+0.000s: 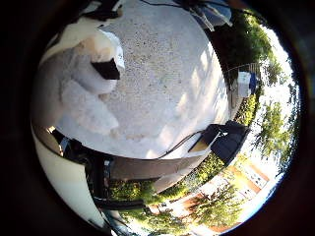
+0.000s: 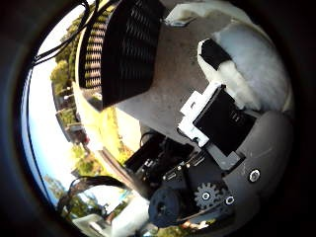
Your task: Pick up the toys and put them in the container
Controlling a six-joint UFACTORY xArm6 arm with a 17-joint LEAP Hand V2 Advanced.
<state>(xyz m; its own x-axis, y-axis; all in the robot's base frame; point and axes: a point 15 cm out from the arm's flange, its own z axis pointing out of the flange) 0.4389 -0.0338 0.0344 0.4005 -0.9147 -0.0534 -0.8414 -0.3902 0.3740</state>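
My right hand (image 1: 91, 87) reaches in over a pale speckled table top in the little finger side palm view. In the thumb side palm view a black slatted container (image 2: 123, 49) stands close to the palm, beside more of the hand's white fingers (image 2: 247, 59) and its black geared parts (image 2: 207, 193). I see no toy in either view.
A black stand or case (image 1: 224, 138) sits at the edge of the table top. A small white box (image 1: 241, 84) stands further off. Trees (image 1: 271, 123) and a house (image 1: 246, 177) lie beyond the table top.
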